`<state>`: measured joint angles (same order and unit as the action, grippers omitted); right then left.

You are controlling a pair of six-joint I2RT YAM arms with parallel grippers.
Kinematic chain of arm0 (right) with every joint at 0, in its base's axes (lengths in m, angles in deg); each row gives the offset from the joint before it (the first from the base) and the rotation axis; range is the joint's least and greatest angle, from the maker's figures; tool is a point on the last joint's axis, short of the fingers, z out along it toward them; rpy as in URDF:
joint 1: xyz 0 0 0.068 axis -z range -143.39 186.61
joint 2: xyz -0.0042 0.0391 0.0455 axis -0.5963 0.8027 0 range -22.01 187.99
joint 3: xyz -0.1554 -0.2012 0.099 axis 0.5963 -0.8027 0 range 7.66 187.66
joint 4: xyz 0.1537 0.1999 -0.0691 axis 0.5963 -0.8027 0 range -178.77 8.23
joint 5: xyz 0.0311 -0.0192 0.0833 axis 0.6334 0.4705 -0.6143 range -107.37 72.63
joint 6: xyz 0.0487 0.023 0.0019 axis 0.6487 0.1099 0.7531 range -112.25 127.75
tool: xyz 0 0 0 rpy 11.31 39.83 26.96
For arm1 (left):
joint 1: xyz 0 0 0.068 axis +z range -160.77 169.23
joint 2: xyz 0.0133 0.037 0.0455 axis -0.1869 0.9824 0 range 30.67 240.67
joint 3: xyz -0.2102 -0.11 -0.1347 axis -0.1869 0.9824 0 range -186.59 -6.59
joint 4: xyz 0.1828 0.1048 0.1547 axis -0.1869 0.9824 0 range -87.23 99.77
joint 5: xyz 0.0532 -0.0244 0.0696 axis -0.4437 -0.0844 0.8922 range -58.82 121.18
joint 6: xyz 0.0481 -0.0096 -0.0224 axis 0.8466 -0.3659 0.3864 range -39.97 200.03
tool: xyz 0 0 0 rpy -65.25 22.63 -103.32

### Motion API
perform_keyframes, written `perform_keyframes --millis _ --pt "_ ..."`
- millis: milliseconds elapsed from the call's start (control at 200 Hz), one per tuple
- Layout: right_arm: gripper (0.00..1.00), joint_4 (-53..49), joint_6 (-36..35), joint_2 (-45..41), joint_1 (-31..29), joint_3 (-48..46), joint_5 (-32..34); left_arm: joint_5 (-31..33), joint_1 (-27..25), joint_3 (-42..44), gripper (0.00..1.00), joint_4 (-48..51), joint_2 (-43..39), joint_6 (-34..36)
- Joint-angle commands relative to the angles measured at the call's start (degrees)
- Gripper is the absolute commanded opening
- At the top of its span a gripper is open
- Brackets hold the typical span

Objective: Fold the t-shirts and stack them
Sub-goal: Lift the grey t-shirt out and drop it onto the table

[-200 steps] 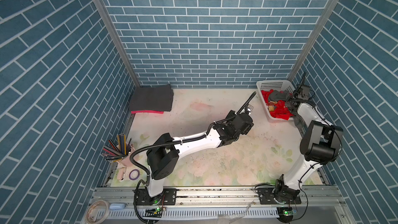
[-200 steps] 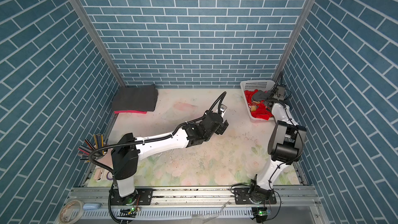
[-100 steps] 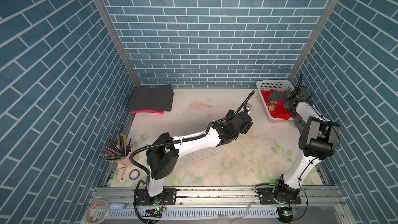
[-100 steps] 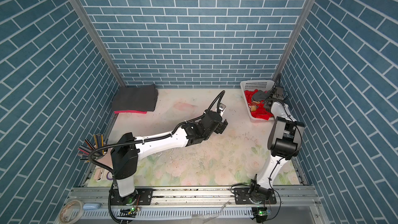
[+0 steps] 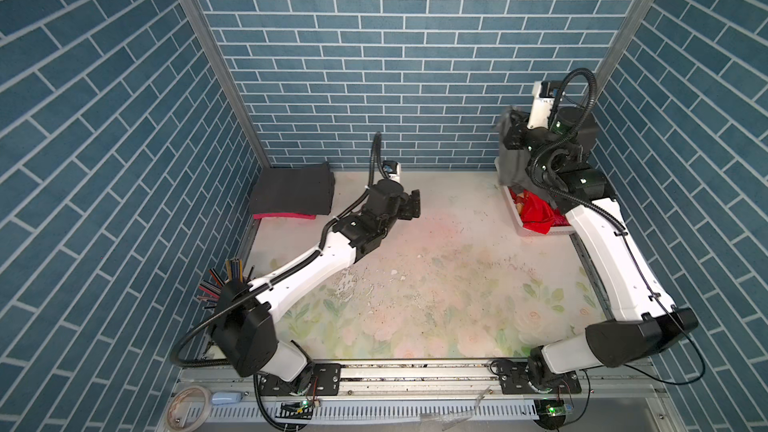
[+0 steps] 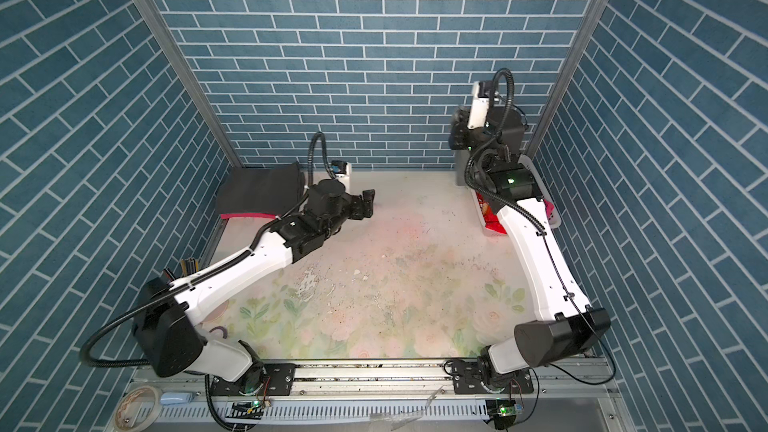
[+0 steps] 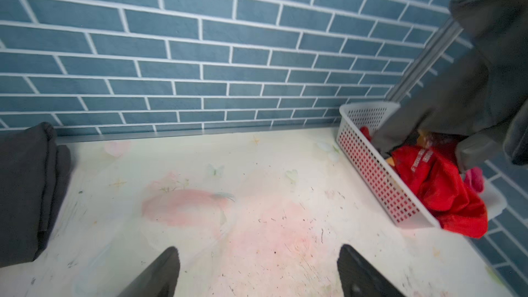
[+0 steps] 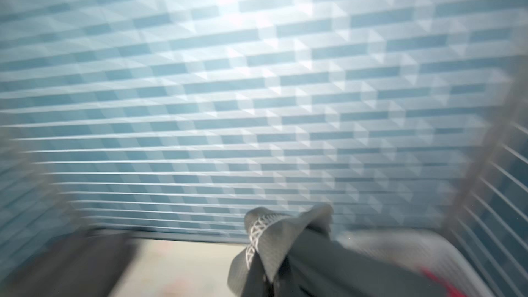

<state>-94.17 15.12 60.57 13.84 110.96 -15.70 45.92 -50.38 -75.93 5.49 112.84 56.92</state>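
grey tee (image 5: 509,160): dangling up in the air over the back right corner, with its bottom end down at the basket (image 7: 368,164)
right gripper (image 5: 512,135): clenched on the top edge of the grey tee, raised well above the table
neck tape (image 8: 257,232): white criss-cross pattern inside the grey collar, no words on it
red tee (image 7: 440,192): bunched up in the basket and spilling over its near end
writing: white lettering on the red tee (image 7: 420,161), probably a logo strip but too small to read
charcoal tee (image 5: 291,189): folded flat in the back left corner, sitting on a pink tee (image 5: 286,216)
left gripper (image 7: 258,275): jaws spread wide, nothing in them, hovering over mid-table
table (image 5: 415,284): pale faded flower print, scuffed and speckled
walls (image 5: 374,56): blue brick pattern on three sides
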Motion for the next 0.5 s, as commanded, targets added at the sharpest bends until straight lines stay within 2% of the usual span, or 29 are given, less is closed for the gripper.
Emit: perform_keyframes --millis 0,60,115,220,330,450,495 --pt "0.00 3.3 -2.6 -1.9 -4.6 4.2 -4.5 -2.3 3.0 6.4 0.88 -3.6 -7.2 -6.5" --pt "0.00 0.8 -0.4 -0.5 -4.7 6.4 -3.8 -2.9 4.8 10.1 0.88 -5.0 -11.3 -8.3" --pt "0.00 0.7 0.5 0.0 -4.7 4.8 -3.4 -3.0 6.0 12.6 0.88 -5.5 -14.4 -9.2" --pt "0.00 3.0 3.5 0.0 -3.2 -3.6 -1.9 -3.3 8.6 15.7 0.88 -5.1 -18.6 -10.6" --pt "0.00 2.6 9.6 2.7 2.3 -13.1 -4.1 -6.4 11.4 17.6 0.88 -4.4 -20.2 -11.9" --pt "0.00 3.0 10.3 6.2 5.4 -24.2 -2.6 -8.5 12.0 18.8 0.88 -3.9 -19.8 -12.2" --pt "0.07 3.0 9.8 6.7 6.1 -27.7 -0.3 -9.3 12.1 19.2 0.88 -3.8 -19.1 -12.4"
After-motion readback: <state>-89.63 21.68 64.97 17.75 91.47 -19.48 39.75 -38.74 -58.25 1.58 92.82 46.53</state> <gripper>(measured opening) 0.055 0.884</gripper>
